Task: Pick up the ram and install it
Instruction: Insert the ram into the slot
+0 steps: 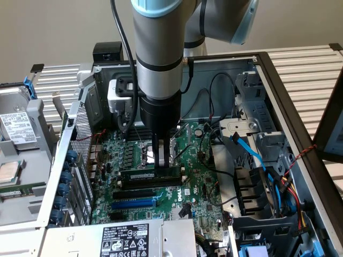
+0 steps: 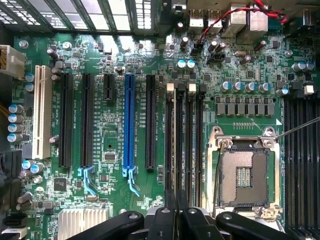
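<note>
The ram [image 1: 150, 176] is a long dark stick with a whitish label, standing on edge across the green motherboard [image 1: 201, 176] inside the open computer case. My gripper [image 1: 161, 165] comes straight down onto its top edge near the middle and is shut on it. In the wrist view the ram [image 2: 178, 150] shows edge-on, running away from the gripper [image 2: 175, 202] along the row of black memory slots with white end clips [image 2: 191, 88]. It sits beside the bare CPU socket [image 2: 245, 172]. I cannot tell whether it is seated in a slot.
A blue slot [image 2: 129, 120] and black expansion slots [image 2: 150, 120] lie further from the socket. The labelled power supply [image 1: 126, 238] is at the front, drive cage and blue cable [image 1: 249, 152] on the exterior view's right, and a hard drive [image 1: 16, 128] outside the case on its left.
</note>
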Controlling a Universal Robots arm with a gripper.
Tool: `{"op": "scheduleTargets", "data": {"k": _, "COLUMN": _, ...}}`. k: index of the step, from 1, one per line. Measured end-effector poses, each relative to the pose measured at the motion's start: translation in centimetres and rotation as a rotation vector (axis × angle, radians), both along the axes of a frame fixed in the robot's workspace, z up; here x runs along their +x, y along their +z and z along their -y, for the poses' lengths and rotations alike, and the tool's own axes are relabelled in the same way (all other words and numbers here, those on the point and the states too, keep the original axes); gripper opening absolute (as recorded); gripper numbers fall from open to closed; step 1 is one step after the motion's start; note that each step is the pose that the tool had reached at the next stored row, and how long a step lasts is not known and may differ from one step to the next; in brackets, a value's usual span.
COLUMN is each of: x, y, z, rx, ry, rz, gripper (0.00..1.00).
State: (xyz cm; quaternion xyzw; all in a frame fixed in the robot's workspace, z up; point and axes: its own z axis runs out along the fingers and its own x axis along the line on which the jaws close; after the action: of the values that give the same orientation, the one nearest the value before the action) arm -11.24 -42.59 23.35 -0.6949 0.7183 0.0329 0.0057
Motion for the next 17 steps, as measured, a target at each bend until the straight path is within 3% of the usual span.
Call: {"op": "scheduleTargets", "data": {"k": 17, "x": 0.05, "y": 0.26, "z": 0.14, "rx": 0.0012, "ry": 0.0, "rz": -0.0006, "gripper": 0.12}}
